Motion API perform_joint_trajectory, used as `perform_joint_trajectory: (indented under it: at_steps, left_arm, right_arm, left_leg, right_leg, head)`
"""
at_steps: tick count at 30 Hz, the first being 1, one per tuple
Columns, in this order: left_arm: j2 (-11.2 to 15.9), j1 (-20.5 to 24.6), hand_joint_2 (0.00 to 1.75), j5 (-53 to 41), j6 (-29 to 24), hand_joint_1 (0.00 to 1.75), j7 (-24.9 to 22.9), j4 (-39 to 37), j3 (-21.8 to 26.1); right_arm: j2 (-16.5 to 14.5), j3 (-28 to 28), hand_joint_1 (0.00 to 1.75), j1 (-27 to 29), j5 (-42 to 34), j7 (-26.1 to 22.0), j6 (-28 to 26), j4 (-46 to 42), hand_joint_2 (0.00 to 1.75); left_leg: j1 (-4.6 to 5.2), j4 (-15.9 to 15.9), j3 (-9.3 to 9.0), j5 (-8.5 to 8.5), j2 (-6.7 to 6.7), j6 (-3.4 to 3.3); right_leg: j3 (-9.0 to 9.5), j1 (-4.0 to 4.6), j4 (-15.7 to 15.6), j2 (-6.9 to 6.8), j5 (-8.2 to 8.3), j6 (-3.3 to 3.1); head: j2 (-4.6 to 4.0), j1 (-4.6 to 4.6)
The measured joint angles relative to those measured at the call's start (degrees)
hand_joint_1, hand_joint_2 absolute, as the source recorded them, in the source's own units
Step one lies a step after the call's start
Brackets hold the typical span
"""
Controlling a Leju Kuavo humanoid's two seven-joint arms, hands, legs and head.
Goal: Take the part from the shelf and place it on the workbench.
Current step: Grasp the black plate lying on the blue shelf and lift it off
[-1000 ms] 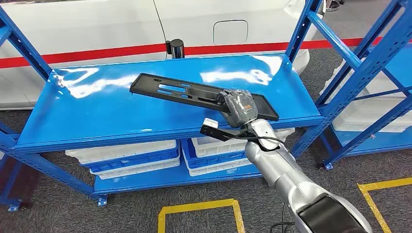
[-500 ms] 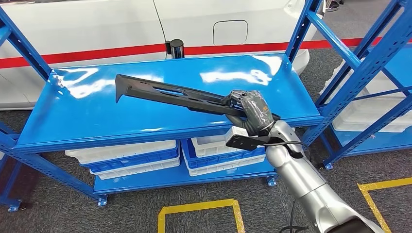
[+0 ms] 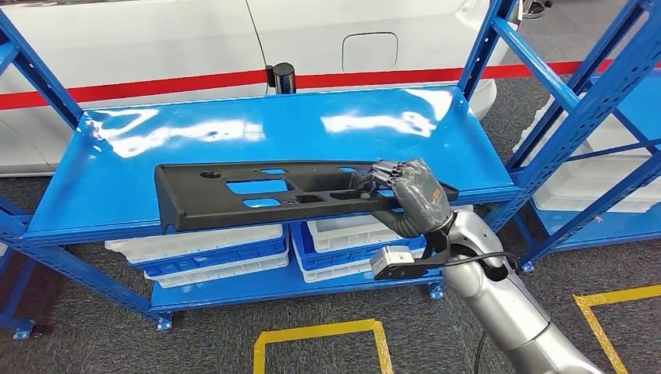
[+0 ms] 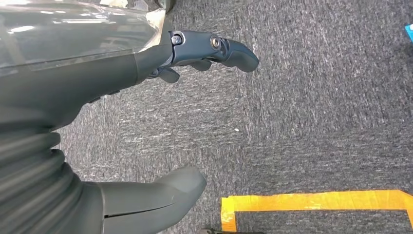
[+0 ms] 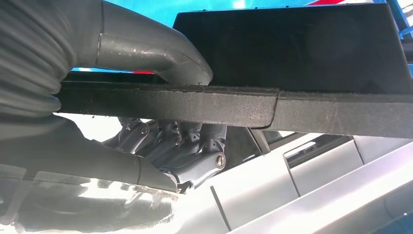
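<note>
A long black plastic part [image 3: 257, 191] with several slots hangs lifted off the blue shelf [image 3: 117, 179], tilted up on its long edge. My right hand [image 3: 413, 193] grips it at its right end. In the right wrist view the thumb [image 5: 160, 48] presses one side of the part's edge [image 5: 243, 105] and the fingers [image 5: 185, 144] wrap the other side. My left hand [image 4: 146, 122] hangs over grey carpet, thumb and fingers apart, holding nothing.
Blue uprights [image 3: 483, 47] frame the shelf, and a second blue rack [image 3: 608, 101] stands at the right. White and blue bins [image 3: 210, 249] sit on the lower level. A white car body [image 3: 195, 39] stands behind. Yellow floor tape [image 3: 319, 335] marks the carpet.
My right hand has lifted the part off the shelf top, rolled it onto its edge and drawn it toward me; its free end has swung left and down.
</note>
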State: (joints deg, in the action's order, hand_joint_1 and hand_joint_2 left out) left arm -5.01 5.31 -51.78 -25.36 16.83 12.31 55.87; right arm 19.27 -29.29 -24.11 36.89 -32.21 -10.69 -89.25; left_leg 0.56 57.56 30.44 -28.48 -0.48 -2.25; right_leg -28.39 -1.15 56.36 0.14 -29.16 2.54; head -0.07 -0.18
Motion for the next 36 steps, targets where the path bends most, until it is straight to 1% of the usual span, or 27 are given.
perform_joint_trajectory:
  at_steps: [8,21,25,29,36]
  left_arm:
    - [0.0,0.0,1.75,-0.26,1.09,0.0,-0.35,0.0,0.0]
    - [0.01,0.0,1.75,0.05,1.67,0.0,-0.68,0.0,0.0]
    - [0.15,0.0,1.75,-0.03,1.73,0.0,-0.66,0.0,0.0]
    - [0.22,0.0,1.75,-0.02,1.75,0.0,-0.57,0.0,0.0]
    - [0.22,0.0,1.75,-0.02,1.75,0.0,-0.57,0.0,0.0]
  right_arm:
    - [0.67,0.73,1.75,0.9,1.01,1.0,0.55,-2.28,1.75]
    - [0.89,1.31,1.75,0.86,1.53,1.57,1.64,-2.63,1.75]
    - [0.82,1.44,1.75,0.79,1.63,1.59,1.86,-2.46,1.75]
    - [0.65,1.49,1.75,0.79,1.71,1.59,1.84,-2.35,1.75]
    - [0.65,1.49,1.75,0.79,1.71,1.59,1.84,-2.35,1.75]
  left_leg:
    - [0.0,0.0,0.0,0.0,0.0,0.0]
    - [0.01,0.02,0.02,-0.01,-0.01,-0.01]
    - [0.28,0.32,0.22,-0.13,-0.07,-0.19]
    - [0.44,0.35,0.34,-0.05,-0.07,-0.35]
    - [0.44,0.35,0.34,-0.05,-0.07,-0.35]
  right_leg:
    - [0.0,0.0,0.0,0.0,0.0,0.0]
    - [0.0,0.0,-0.01,0.0,0.01,0.01]
    - [-0.15,-0.52,-0.17,-0.01,0.19,0.32]
    - [-0.25,-0.69,-0.23,-0.01,0.37,0.6]
    - [-0.25,-0.69,-0.23,-0.01,0.37,0.6]
  head:
    - [0.0,0.0]
    - [0.0,-0.01]
    - [0.0,-0.01]
    - [0.0,-0.02]
    - [0.0,-0.02]
